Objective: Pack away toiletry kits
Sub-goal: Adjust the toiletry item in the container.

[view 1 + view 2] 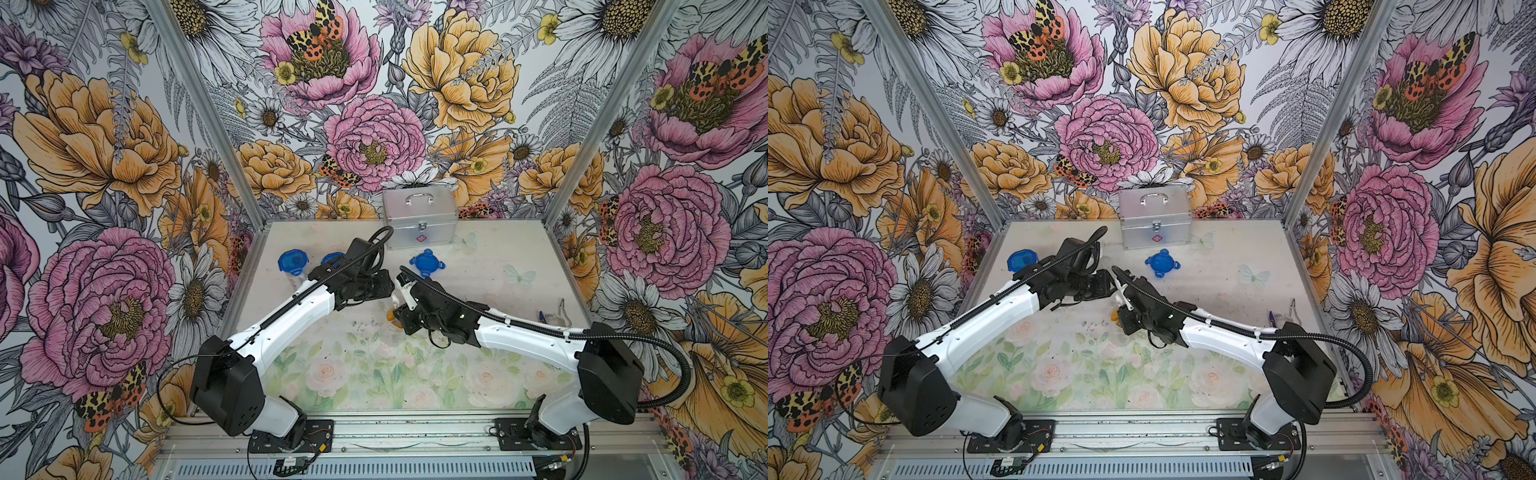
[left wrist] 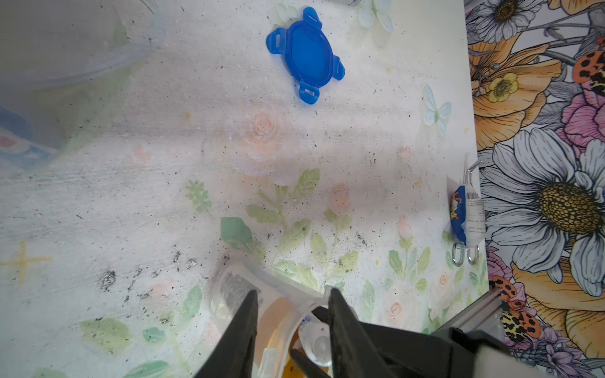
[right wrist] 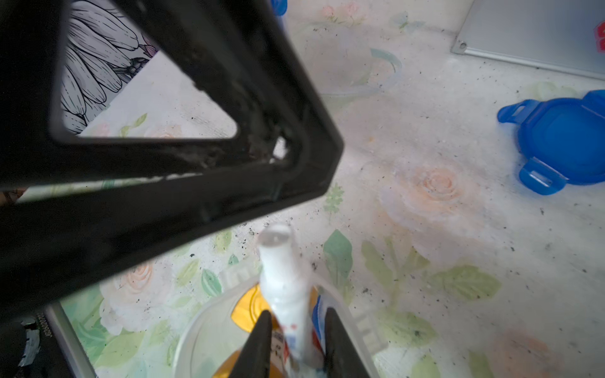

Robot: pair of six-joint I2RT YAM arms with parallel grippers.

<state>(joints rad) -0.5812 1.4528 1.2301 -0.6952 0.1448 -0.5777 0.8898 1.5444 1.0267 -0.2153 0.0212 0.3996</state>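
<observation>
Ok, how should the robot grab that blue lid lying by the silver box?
Probably from straight above, pinching a clip tab of the blue lid. The lid lies flat on the table, so its body offers little to squeeze, while the tabs stick out with space around.

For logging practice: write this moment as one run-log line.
right claw grips tube at cup; left claw part open above cup; loose lid on table

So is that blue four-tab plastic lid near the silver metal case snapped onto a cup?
No, the blue four-tab plastic lid lies flat on the flowered table by itself, all four tabs splayed out.
</observation>
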